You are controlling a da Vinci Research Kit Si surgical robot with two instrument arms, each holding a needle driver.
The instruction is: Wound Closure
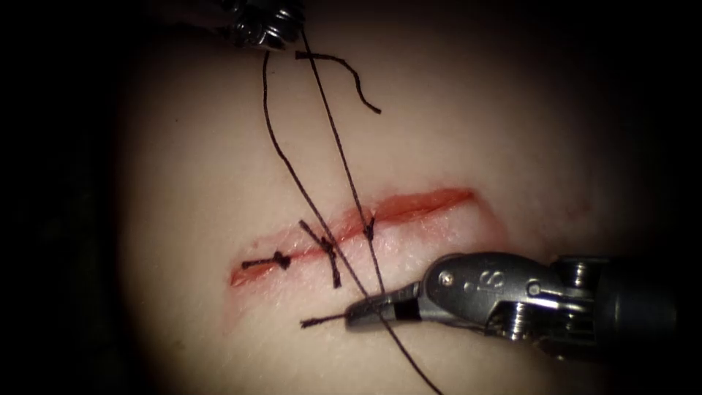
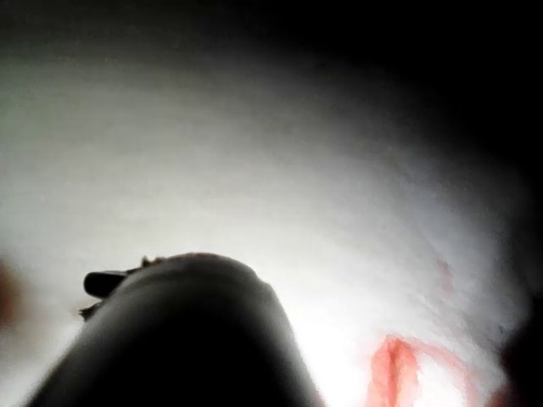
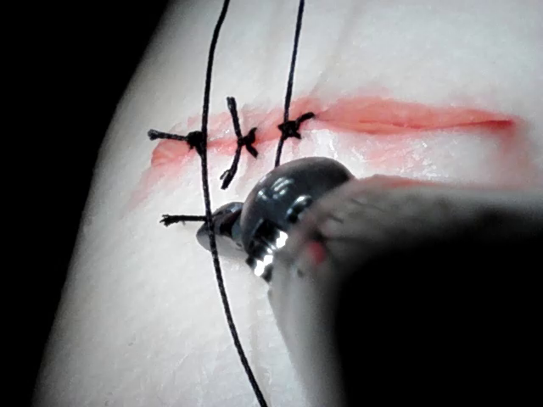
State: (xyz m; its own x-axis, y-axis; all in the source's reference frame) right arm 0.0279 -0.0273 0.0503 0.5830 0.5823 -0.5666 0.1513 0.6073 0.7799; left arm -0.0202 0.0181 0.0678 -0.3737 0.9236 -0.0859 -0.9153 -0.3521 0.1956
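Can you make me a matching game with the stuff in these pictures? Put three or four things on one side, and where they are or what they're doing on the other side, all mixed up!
Things:
1. right tool
2. left tool
3. cut
4. loose thread piece

Places or states:
A. lying free on the tissue, near the far edge
B. red line with three knots across its left part
C. jaws shut on a short thread end, below the cut
D. at the far edge, where two long thread strands run up to it

Pairs: 1-C, 2-D, 3-B, 4-A
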